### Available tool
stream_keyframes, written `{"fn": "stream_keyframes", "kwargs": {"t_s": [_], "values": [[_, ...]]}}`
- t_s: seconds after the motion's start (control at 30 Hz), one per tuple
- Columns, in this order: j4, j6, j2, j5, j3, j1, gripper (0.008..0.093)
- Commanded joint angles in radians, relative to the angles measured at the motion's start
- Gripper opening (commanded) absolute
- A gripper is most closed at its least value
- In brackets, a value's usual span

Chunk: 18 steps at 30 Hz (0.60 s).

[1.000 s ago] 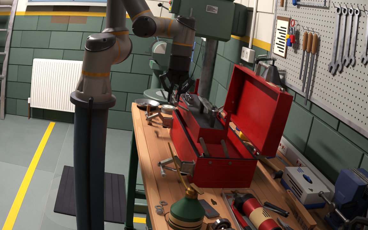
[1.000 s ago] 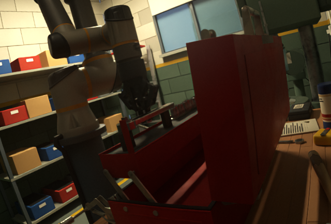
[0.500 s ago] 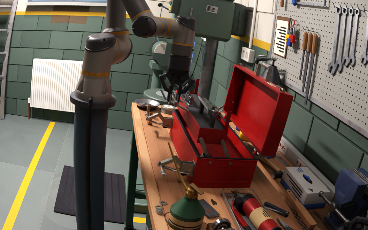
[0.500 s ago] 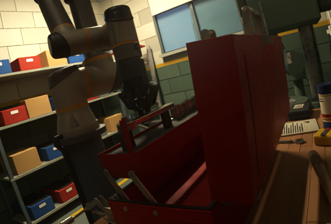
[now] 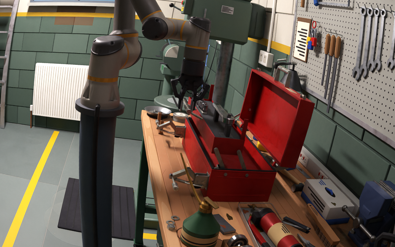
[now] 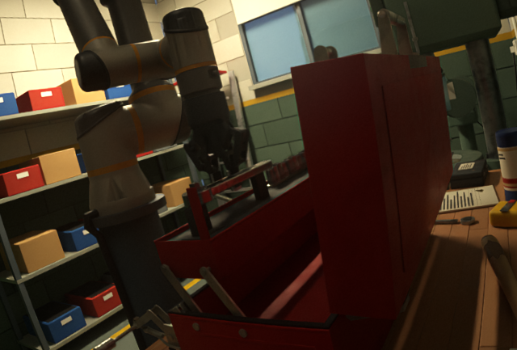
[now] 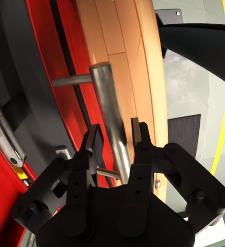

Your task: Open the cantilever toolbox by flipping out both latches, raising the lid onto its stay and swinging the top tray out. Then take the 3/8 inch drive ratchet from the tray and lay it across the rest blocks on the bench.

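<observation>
My gripper (image 5: 188, 103) (image 7: 115, 135) (image 6: 217, 162) hangs over the far front corner of the red toolbox (image 5: 232, 147), straddling the steel pull bar (image 7: 109, 115) on the front of the swung-out top tray (image 5: 214, 123). The lid (image 5: 277, 115) stands raised toward the wall. The ratchet (image 7: 3, 130) lies along the tray's dark liner, to the left of my fingers in the wrist camera. Both front latches (image 5: 189, 178) are flipped out onto the bench. The gripper is open and holds nothing, with the bar between its fingers.
The bench's front edge (image 7: 158, 98) runs just beyond the fingers, with floor below. A drill press column (image 5: 223, 70) rises behind the toolbox. An oil can (image 5: 200, 225), a grease gun (image 5: 272, 227) and a vise (image 5: 377, 209) crowd the near end of the bench.
</observation>
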Motion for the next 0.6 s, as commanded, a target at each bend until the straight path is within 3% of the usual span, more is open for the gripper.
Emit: {"fn": "stream_keyframes", "kwargs": {"t_s": [0.0,0.33,0.57], "values": [[0.000,0.000,0.000,0.000,0.000,0.000,0.0380],[0.009,0.000,-0.007,0.000,-0.003,0.000,0.0380],[0.094,0.000,-0.067,0.000,-0.029,0.000,0.0380]]}}
